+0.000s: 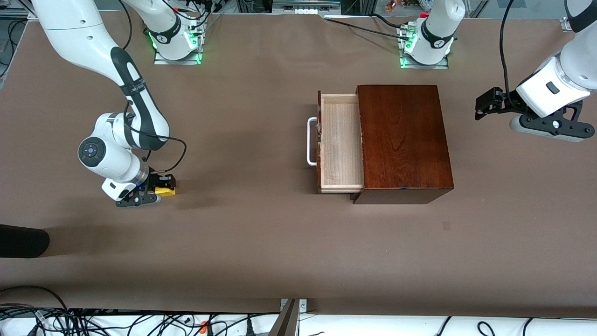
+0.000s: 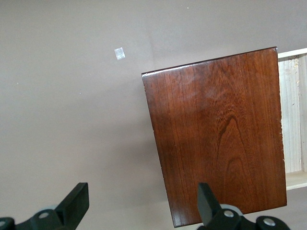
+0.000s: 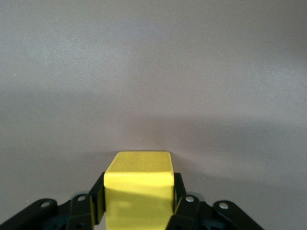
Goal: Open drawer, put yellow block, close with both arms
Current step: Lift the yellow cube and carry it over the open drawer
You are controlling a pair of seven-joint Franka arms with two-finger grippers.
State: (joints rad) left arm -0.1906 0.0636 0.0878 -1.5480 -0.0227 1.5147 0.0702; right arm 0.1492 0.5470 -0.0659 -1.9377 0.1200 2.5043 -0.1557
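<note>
The right gripper (image 1: 161, 185) is sitting low at the right arm's end of the table, and its two fingers are pressing on the sides of the yellow block (image 1: 165, 190), which is resting on the brown table cover (image 1: 252, 242). In the front view most of the block is hiding under the wrist, so only one corner is showing; in the right wrist view the block (image 3: 138, 191) is filling the space between the black fingers (image 3: 97, 199), and its lower part is going out of the picture. The left gripper (image 1: 485, 102) is hanging in the air over the table at the left arm's end, well apart from the wooden box (image 1: 403, 140); the left arm is waiting there. In the left wrist view its fingers (image 2: 76, 203) are standing wide apart, holding nothing, and only their tips are coming into the picture. The drawer (image 1: 339, 142) is standing pulled out of the dark reddish-brown box toward the right arm's end, and its pale wood floor is showing bare. The white bar handle (image 1: 310, 141) is sitting on the drawer front. The part of the drawer still inside the box is hidden under the box top. A dark rounded object (image 1: 23, 241) is cutting in at the picture edge, and I cannot tell what it is. Cables (image 1: 93, 322) are lying along the table edge nearest the camera.
</note>
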